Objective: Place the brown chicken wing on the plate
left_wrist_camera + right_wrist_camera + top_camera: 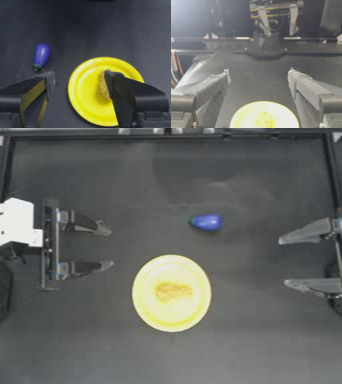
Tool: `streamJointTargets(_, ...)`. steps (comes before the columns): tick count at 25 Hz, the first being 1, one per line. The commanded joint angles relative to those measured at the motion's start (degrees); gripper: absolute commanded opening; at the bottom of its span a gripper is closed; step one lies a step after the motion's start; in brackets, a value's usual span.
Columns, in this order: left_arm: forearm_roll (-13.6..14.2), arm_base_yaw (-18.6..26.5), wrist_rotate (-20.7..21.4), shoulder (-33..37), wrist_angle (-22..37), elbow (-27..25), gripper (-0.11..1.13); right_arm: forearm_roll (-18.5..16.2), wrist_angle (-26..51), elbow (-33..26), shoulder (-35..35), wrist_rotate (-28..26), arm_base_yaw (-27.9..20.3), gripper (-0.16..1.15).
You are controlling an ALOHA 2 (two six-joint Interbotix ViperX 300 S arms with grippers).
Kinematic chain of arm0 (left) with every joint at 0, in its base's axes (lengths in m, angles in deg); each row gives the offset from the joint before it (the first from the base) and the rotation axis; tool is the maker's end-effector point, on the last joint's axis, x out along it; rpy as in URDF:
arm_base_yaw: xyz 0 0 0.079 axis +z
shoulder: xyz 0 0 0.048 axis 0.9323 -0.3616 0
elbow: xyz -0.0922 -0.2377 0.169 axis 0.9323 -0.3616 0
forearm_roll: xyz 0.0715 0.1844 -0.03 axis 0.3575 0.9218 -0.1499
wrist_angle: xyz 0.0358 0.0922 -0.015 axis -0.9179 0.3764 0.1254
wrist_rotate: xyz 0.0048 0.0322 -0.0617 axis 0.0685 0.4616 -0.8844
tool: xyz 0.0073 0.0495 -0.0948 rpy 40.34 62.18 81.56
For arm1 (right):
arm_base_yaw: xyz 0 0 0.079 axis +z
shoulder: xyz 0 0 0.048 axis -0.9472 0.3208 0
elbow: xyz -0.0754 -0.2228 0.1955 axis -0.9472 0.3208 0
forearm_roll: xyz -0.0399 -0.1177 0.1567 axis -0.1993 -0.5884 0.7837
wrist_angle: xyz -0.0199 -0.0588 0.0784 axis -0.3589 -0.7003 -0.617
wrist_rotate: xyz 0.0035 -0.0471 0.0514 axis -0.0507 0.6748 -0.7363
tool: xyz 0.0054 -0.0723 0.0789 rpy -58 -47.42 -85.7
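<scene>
The brown chicken wing [172,290] lies in the middle of the yellow plate [150,313], near the table's centre. The left wrist view shows the chicken wing [104,87] on the plate [83,95], partly behind one jaw. My left gripper [105,247] is at the left side of the table, open and empty, well clear of the plate. My right gripper [286,262] is drawn back at the right edge, also open and empty. In the right wrist view the plate [246,112] with the wing [261,119] sits between that gripper's jaws, farther off.
A small blue eggplant-like toy [206,221] with a green end lies on the table beyond the plate, also seen as the blue toy [41,56] in the left wrist view. The table's raised frame [167,134] runs along the far edge.
</scene>
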Motion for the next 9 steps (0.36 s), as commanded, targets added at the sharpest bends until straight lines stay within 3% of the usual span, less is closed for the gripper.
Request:
streamJointTargets(1, -0.3, 0.2, -0.1, 1.7, -1.1, 0.1, 0.94, -0.1, -0.2, -1.1, 0.3, 0.0, 0.0, 1.00)
streamJointTargets(9, -1.4, 0.2, 0.0, 4.6, -2.9, -2.4, 0.94, -0.1, -0.3, -1.1, 0.3, 0.0, 0.0, 1.00)
